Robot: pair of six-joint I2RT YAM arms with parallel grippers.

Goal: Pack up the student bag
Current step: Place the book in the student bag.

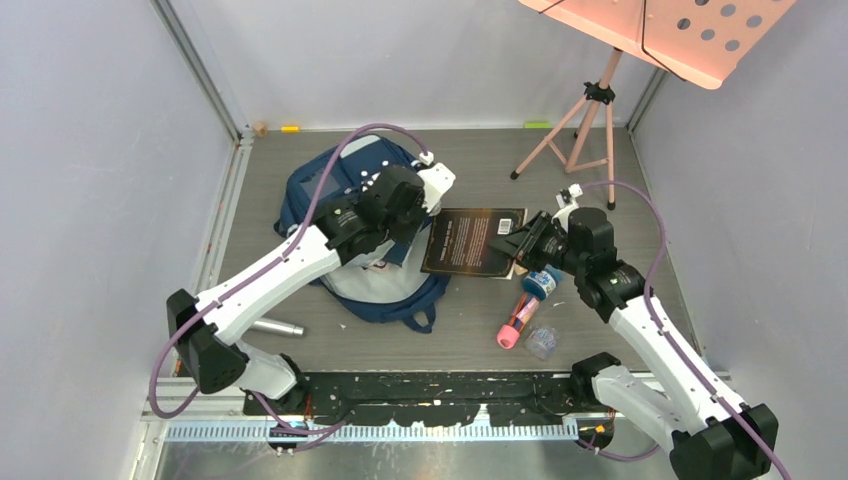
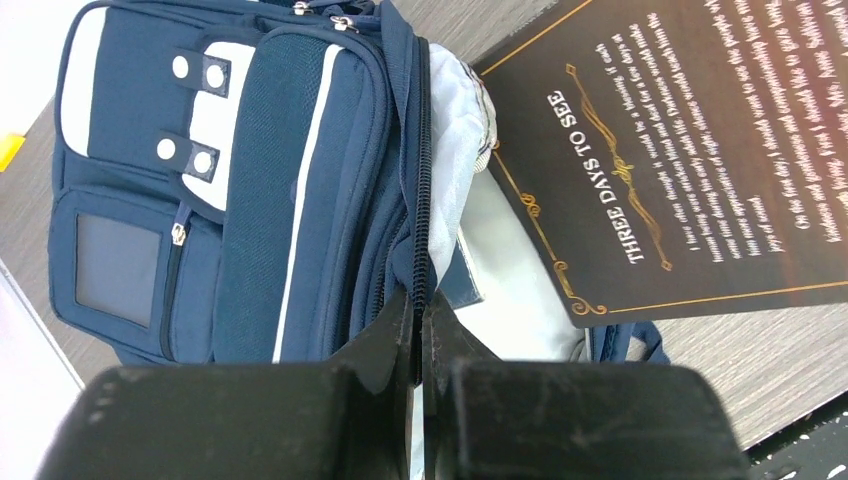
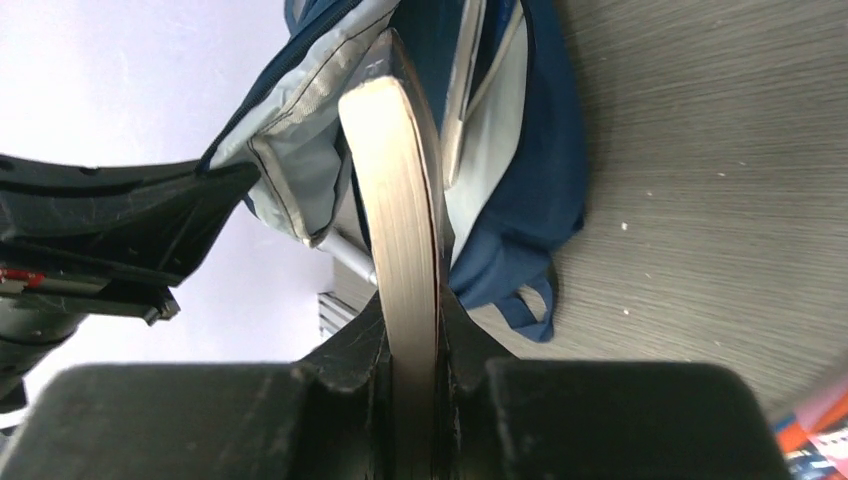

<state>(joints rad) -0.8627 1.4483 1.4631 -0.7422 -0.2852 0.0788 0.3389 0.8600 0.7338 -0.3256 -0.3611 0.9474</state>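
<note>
Navy blue fabric backpack (image 1: 305, 195), with pale stripes and grey lining, lies flat on the grey wood-grain table (image 1: 480, 160), left of the middle, its mouth turned toward the right arm. The left gripper (image 2: 420, 318) is pinched tight on the zip edge of that mouth, holding the flap up so the lining shows. The right gripper (image 3: 410, 335) is clamped on the near edge of a thin black-covered book with gold lettering (image 1: 470, 240), whose far edge is right at the opening. From the right wrist view the leading edge seems to sit between folds of lining, but most of the book is plainly outside.

So I'd judge the packing barely begun: the bag is open and held, and the book is at the threshold, not in. I can't see whether anything already lies inside. On the table near the right arm are a pink tube-shaped bottle (image 1: 515, 322), a blue bottle with a white label (image 1: 541, 283) and a small clear crumpled thing (image 1: 541, 344). A silver cylinder (image 1: 277, 327) lies near the bag, beside the left arm. If those belong in the bag, nearly all the work remains, and the zip after that.
</note>
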